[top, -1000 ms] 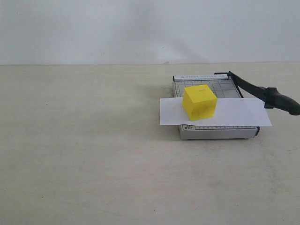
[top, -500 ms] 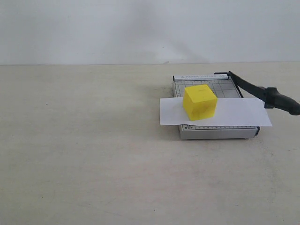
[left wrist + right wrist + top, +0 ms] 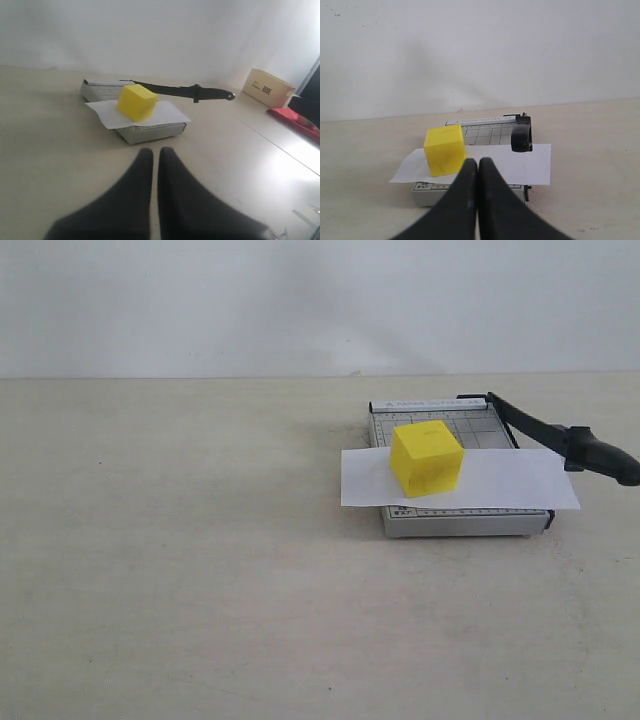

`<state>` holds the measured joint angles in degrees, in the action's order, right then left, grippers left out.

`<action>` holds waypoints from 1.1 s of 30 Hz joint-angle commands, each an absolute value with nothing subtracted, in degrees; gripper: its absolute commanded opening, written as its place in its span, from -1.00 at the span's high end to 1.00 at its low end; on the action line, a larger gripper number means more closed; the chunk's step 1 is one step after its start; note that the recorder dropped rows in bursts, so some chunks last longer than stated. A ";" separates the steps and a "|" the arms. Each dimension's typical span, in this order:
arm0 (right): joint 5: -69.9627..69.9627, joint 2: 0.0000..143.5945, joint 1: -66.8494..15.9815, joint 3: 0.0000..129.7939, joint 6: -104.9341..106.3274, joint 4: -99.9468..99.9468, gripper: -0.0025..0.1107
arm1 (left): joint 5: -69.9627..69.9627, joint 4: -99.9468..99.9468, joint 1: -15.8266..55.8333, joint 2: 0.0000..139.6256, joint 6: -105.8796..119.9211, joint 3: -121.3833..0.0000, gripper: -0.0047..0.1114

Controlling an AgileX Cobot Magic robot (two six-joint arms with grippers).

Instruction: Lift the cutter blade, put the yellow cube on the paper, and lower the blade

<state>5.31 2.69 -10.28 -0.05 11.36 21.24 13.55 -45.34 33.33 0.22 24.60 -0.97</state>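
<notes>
The yellow cube (image 3: 427, 457) rests on the white paper (image 3: 500, 480), which lies across the grey gridded cutter base (image 3: 455, 522). The black cutter blade (image 3: 560, 439) stands raised at an angle, its handle out past the base's right side. No arm appears in the exterior view. In the left wrist view my left gripper (image 3: 155, 152) is shut and empty, short of the cube (image 3: 136, 102), paper (image 3: 167, 114) and blade (image 3: 190, 91). My right gripper (image 3: 478, 163) is shut and empty too, facing the cube (image 3: 445, 149), paper (image 3: 535, 162) and blade handle (image 3: 522, 138).
The cutter sits on a beige tabletop (image 3: 200, 540) before a white wall. In the left wrist view a cardboard box (image 3: 267, 87) and a red object (image 3: 295, 122) lie beyond the cutter.
</notes>
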 commanded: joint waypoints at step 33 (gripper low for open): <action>4.97 2.54 -10.38 0.00 11.41 20.85 0.96 | 0.87 -10.64 36.80 0.00 0.00 0.00 0.84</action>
